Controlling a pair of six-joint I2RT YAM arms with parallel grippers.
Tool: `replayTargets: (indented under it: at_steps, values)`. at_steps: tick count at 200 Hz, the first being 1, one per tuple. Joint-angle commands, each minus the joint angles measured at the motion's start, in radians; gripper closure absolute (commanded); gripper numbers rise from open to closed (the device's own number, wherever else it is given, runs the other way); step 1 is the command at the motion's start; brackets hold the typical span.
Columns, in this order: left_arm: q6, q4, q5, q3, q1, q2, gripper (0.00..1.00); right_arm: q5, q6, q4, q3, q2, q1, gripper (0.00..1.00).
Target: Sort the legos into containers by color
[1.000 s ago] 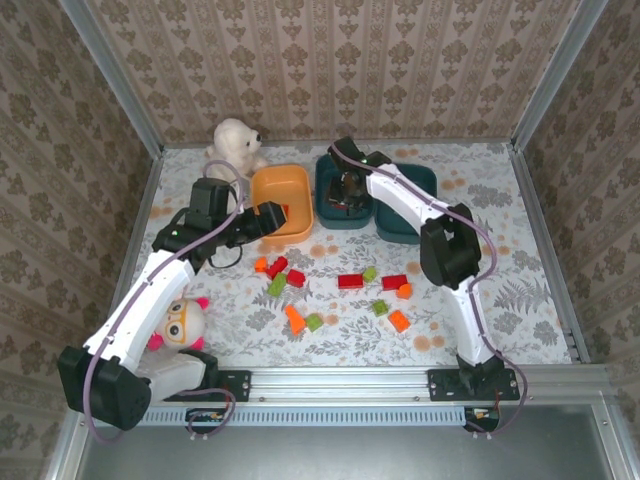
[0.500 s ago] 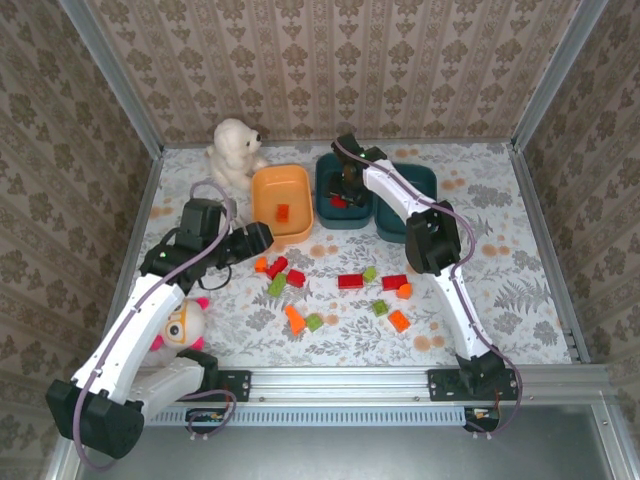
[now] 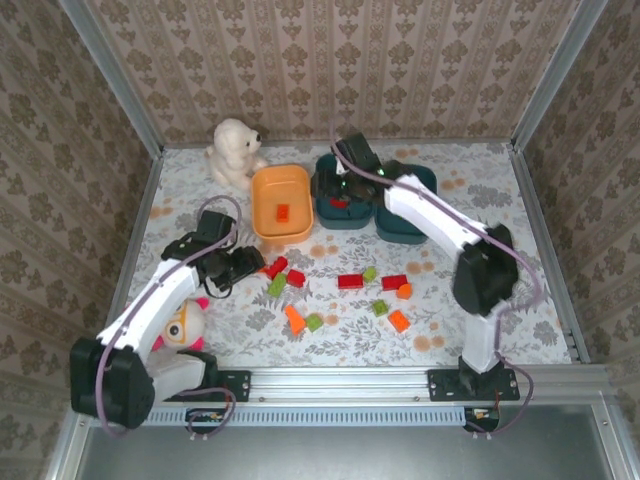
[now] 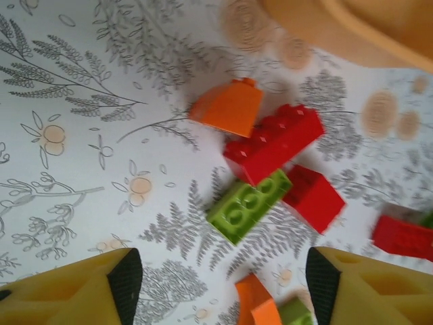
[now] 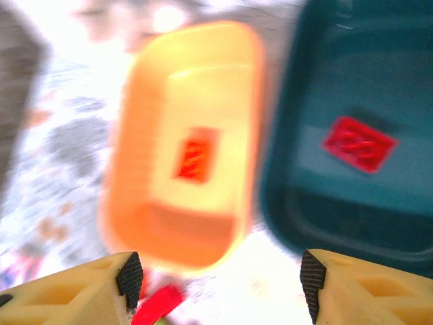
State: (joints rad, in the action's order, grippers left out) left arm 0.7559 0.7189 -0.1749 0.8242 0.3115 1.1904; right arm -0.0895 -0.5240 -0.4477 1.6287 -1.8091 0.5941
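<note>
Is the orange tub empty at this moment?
No, one small brick lies on the floor of the orange tub.

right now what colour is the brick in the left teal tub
Red brick, clearest in right wrist view.

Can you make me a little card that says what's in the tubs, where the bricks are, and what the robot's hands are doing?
Orange tub: one reddish-orange brick inside
Middle teal tub: one red brick inside
Other teal tub: partly under right arm
Loose bricks: red, orange, green, scattered on table
Left gripper: open, over loose bricks
Right gripper: open, over the tubs
White bear: beside orange tub
</note>
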Motion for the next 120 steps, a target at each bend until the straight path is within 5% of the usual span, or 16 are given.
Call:
replayTargets:
  at_steps: [1, 43, 120]
  values:
    - [-0.049, -0.043, 0.002, 0.031, -0.009, 0.089, 0.35, -0.061, 0.03, 0.293, -0.25, 0.161, 0.035, 0.32]
    - [-0.171, -0.105, 0.031, 0.077, -0.009, 0.233, 0.35, -0.072, -0.025, 0.311, -0.521, 0.389, 0.059, 0.31]
    - [-0.27, -0.129, 0.037, 0.166, 0.008, 0.409, 0.37, -0.064, -0.016, 0.22, -0.575, 0.509, 0.058, 0.32]
